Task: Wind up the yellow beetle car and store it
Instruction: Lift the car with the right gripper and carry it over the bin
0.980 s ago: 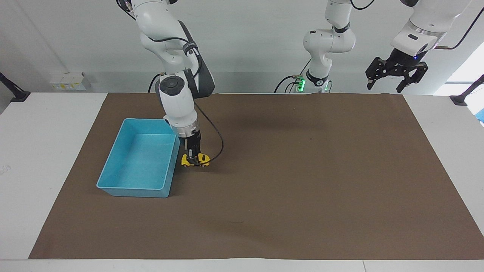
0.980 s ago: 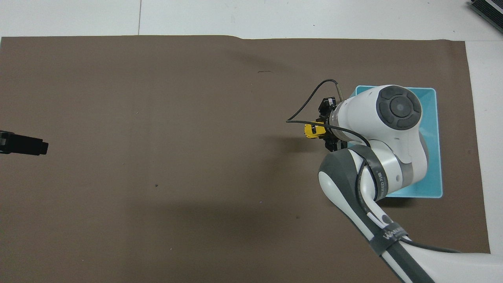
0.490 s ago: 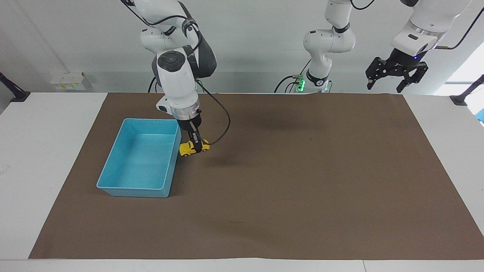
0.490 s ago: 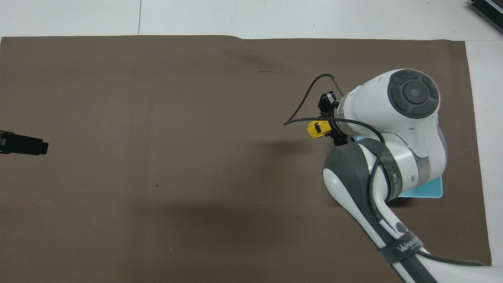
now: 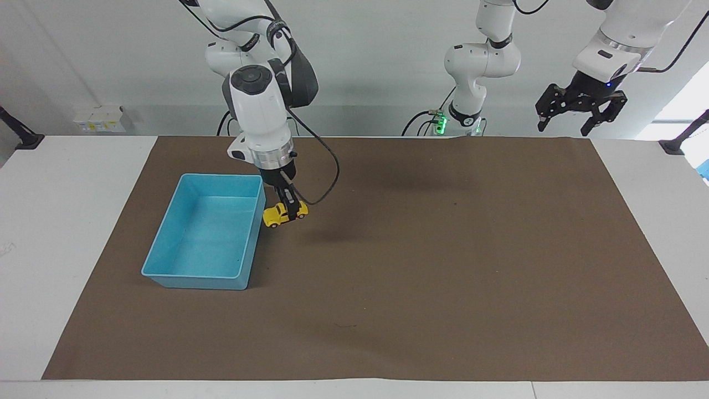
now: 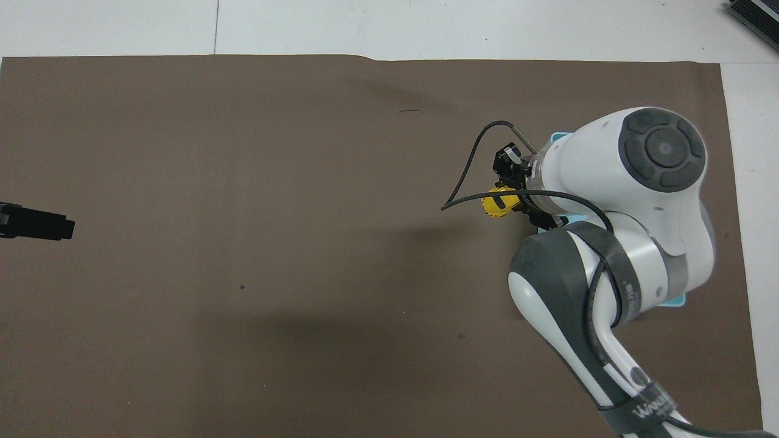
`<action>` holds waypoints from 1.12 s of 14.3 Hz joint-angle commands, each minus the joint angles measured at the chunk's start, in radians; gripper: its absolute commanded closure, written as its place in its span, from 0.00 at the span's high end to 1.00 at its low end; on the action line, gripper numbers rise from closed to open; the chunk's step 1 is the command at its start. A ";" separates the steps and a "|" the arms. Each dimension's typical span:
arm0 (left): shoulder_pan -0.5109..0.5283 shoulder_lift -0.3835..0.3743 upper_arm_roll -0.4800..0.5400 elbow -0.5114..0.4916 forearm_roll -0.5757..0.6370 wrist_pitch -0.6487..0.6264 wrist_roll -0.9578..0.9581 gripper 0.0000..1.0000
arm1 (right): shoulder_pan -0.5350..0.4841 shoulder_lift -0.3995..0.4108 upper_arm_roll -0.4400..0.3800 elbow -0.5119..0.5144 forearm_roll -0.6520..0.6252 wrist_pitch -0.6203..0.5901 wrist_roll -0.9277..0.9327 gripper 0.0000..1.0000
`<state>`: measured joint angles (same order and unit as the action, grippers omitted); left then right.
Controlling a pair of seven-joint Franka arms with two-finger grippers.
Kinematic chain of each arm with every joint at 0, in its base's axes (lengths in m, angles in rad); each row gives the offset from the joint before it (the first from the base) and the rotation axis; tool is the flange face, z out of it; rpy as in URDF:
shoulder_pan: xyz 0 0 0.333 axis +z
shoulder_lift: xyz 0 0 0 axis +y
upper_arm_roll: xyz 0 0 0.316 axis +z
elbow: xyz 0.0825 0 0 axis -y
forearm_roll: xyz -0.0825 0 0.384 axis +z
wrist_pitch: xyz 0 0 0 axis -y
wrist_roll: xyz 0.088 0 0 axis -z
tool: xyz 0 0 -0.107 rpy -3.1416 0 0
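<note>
Right claw: the black two-finger right claw (image 5: 287,206) hangs in the air over the brown mat, just beside the bin's wall, its fingers clamped on the toy car.
Car: the tiny bright yellow beetle-shaped toy car (image 5: 283,214) with black wheels is held clear of the mat, tilted, its shadow on the mat below; from overhead only part of its yellow body (image 6: 496,204) shows past the wrist.
Bin: the light blue rectangular plastic bin (image 5: 166,244) stands on the mat toward the right arm's end of the tabletop.
Mat: a brown paper mat (image 5: 443,266) covers most of the white tabletop (image 5: 55,221).
Left claw: the black left claw (image 5: 580,111) waits raised, fingers spread wide.
</note>
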<state>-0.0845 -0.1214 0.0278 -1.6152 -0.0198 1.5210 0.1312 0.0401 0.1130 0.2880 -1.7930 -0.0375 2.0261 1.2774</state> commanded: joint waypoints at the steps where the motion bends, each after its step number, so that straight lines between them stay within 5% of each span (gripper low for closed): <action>1: 0.006 -0.012 -0.008 -0.006 0.009 -0.005 -0.074 1.00 | -0.022 -0.027 0.000 0.015 0.039 -0.042 -0.137 0.00; 16: 0.006 -0.011 -0.005 -0.005 0.004 -0.018 -0.090 1.00 | -0.203 -0.069 -0.003 0.072 0.047 -0.208 -0.893 0.00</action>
<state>-0.0847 -0.1213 0.0269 -1.6165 -0.0198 1.5172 0.0507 -0.1249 0.0601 0.2775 -1.7232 -0.0127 1.8455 0.4852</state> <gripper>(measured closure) 0.000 0.542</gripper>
